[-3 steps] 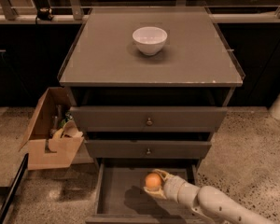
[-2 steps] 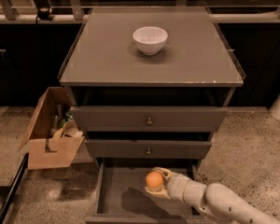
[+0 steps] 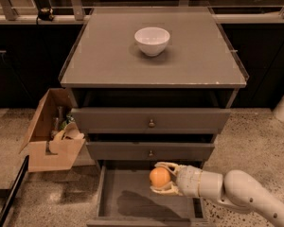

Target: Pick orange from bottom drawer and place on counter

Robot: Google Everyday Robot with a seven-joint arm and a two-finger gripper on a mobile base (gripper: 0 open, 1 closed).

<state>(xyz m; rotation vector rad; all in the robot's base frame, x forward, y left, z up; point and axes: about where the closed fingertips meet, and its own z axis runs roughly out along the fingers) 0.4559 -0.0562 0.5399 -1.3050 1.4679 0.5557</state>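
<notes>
The orange (image 3: pixel 159 177) is held between the fingers of my gripper (image 3: pixel 163 178), which reaches in from the lower right on a white arm. The gripper holds the orange above the floor of the open bottom drawer (image 3: pixel 132 200), just below the front of the middle drawer. The orange's shadow lies on the drawer floor to the lower left. The counter (image 3: pixel 109 56) is the grey-brown top of the cabinet, well above the gripper.
A white bowl (image 3: pixel 152 40) stands on the counter near its back middle. The two upper drawers (image 3: pixel 151 123) are closed. An open cardboard box (image 3: pixel 52 131) with items sits on the floor left of the cabinet. A dark bar lies at the lower left.
The gripper has lifted the orange a little higher above the drawer floor, closer to the middle drawer front. The arm has shifted slightly with it.
</notes>
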